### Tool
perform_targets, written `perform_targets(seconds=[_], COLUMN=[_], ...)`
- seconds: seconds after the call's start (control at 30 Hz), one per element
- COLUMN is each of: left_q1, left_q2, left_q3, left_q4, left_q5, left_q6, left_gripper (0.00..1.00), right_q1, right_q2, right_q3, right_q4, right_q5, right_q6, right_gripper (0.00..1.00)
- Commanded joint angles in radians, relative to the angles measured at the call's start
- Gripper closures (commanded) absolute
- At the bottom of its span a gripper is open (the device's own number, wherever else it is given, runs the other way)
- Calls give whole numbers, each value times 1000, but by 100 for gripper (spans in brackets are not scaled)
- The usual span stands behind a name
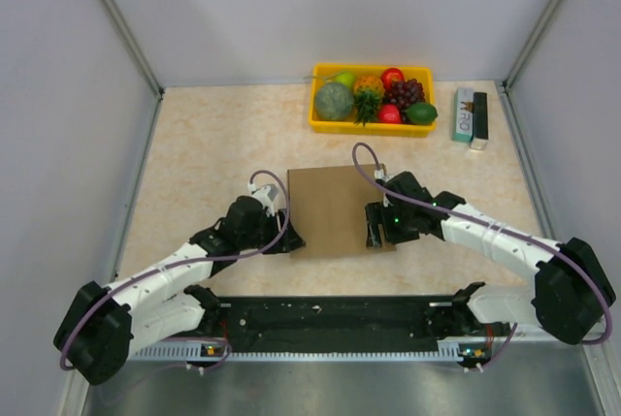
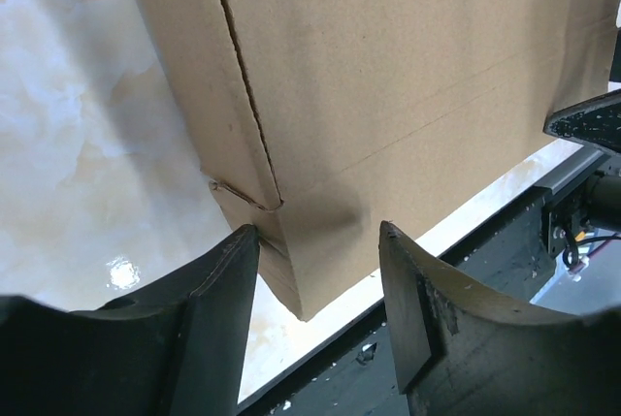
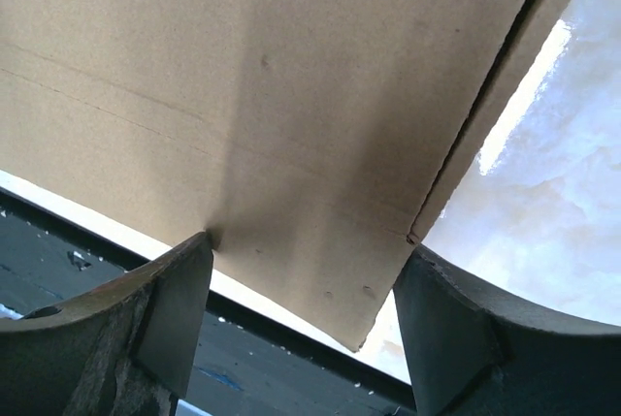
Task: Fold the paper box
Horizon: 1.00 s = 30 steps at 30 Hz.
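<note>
The paper box [image 1: 335, 210] is a flat brown cardboard piece lying mid-table between both arms. My left gripper [image 1: 289, 239] is at its near-left corner. In the left wrist view that corner [image 2: 301, 280] hangs between the open fingers of the left gripper [image 2: 318, 232]; the left finger [image 2: 209, 290] touches the folded side flap and the right finger [image 2: 427, 309] stands apart. My right gripper [image 1: 378, 227] is at the near-right corner. The right gripper [image 3: 309, 243] straddles that corner [image 3: 359, 309], open, with both fingertips against the cardboard's edge.
A yellow tray [image 1: 320, 125] of fruit stands at the back, with a small printed carton [image 1: 470, 115] to its right. A black rail [image 1: 330, 314] runs along the table's near edge just below the box. Grey walls close in both sides.
</note>
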Motion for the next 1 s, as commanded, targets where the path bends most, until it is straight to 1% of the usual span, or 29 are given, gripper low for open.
perform_targets(seconds=[0.0,0.07,0.2,0.3,0.33,0.37,0.4,0.47,0.6,0.67,0.7,0.77,0.83,0.93,0.97], left_q1=[5,6,9,9,9,11,11,19,25,25,25,31,36,65,83], left_q2=[5,7,4,-16,-24,-27,-29,-30,-62,-116,-160,-200,-246,-247,-237], left_q3=[-11,-5,15,26,26,24,23,20,26,35,38,41,38,38,38], left_q4=[121,150,150,149,146,141,135,101,32,-23,-40,-64,-87,-95,-91], left_q5=[96,122,145,147,141,133,116,110,84,40,21,-31,-59,-57,-48], left_q6=[-43,-61,-79,-93,-90,-87,-81,-61,-18,25,40,81,114,128,128], left_gripper=[42,40,38,35,34,30,29,27,23,20,18,14,11,11,14], right_q1=[16,18,31,42,42,45,44,44,44,44,42,30,-19,-76,-103], right_q2=[-16,-13,8,30,34,43,47,51,31,5,-24,-58,-96,-121,-124], right_q3=[78,94,116,130,136,137,136,134,122,113,95,73,33,6,1], right_q4=[-10,-19,-53,-71,-83,-86,-89,-88,-85,-71,-42,-7,51,68,69], right_q5=[0,3,81,102,108,110,139,139,157,167,164,152,87,29,23], right_q6=[-3,0,3,4,4,0,0,-8,-15,-26,-32,-55,-68,-77,-84], right_gripper=[30,32,38,39,37,32,28,22,16,11,10,8,7,7,9])
